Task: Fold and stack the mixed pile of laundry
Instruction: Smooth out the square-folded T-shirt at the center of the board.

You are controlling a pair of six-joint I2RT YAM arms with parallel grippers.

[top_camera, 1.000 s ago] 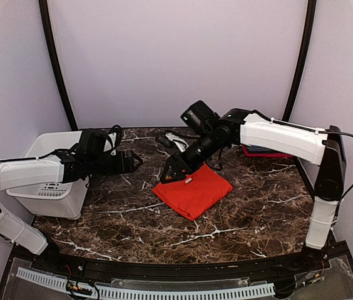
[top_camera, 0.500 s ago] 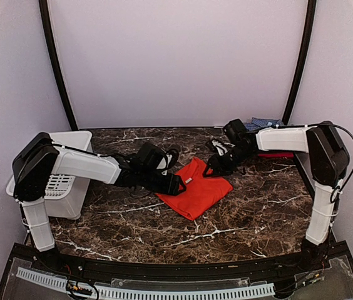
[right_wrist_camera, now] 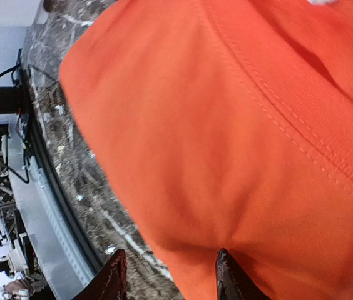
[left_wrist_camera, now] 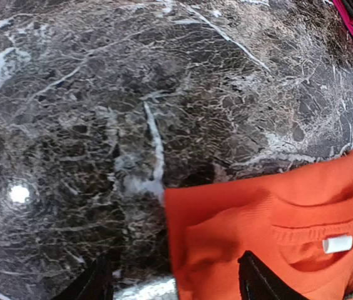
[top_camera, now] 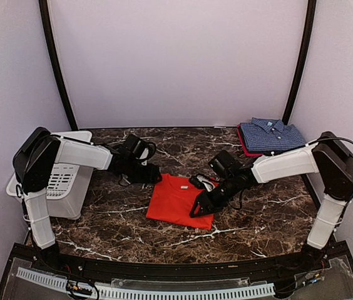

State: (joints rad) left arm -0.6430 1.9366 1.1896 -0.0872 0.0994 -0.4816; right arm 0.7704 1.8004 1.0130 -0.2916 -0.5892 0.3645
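The orange shirt [top_camera: 176, 200] lay folded in the middle of the table [top_camera: 114, 219], the checked shirt [top_camera: 269, 134] at the far right corner. The left gripper [left_wrist_camera: 176, 281] held its jaws spread over one corner. The right gripper [right_wrist_camera: 167, 275] straddled the near edge, probably to carry the shirt to the stack; whether those jaws pinched it, we could not tell.

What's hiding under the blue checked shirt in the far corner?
A red-pink cloth edge peeks out beneath the blue checked shirt along one side. The shirt covers the rest, so what that cloth is, or anything else under there, stays hidden.
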